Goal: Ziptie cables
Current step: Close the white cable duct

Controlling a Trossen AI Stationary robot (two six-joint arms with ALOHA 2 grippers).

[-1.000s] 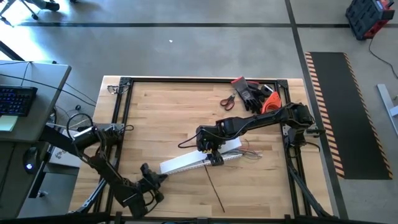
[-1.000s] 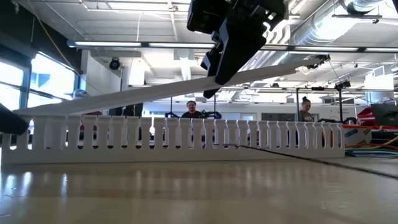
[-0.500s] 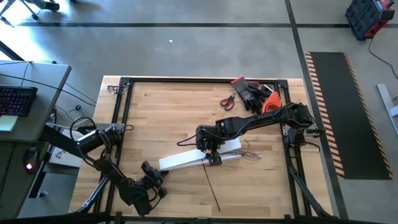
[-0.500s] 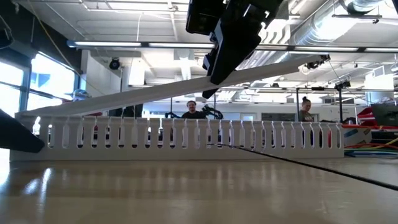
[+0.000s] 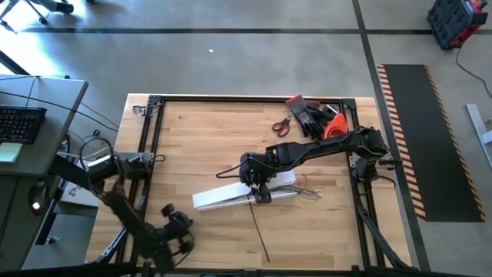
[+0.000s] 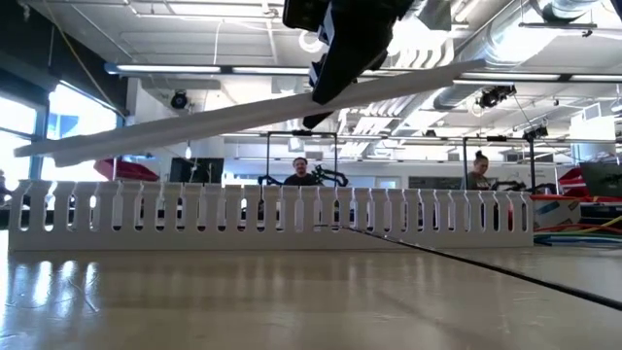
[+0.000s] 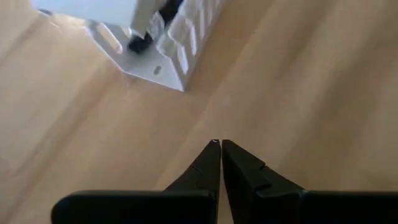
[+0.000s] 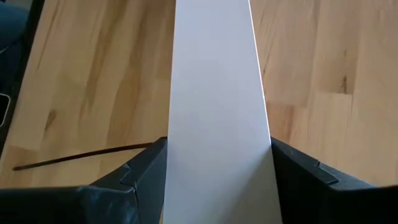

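While the high view shows the right gripper (image 5: 257,187) over the white duct (image 5: 231,197) with the cables (image 5: 307,190) just beyond it, the low view shows it clamping a white cover strip (image 6: 243,112) lifted above the duct, and the left gripper (image 7: 221,144), fingers together, hovers near the duct's end.

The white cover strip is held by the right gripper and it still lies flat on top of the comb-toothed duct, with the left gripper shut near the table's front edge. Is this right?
Not quite. The white cover strip is lifted and tilted above the comb-toothed duct, not flat on it; the low view shows this. The right gripper does hold it, and the left gripper is shut near the table's front edge.
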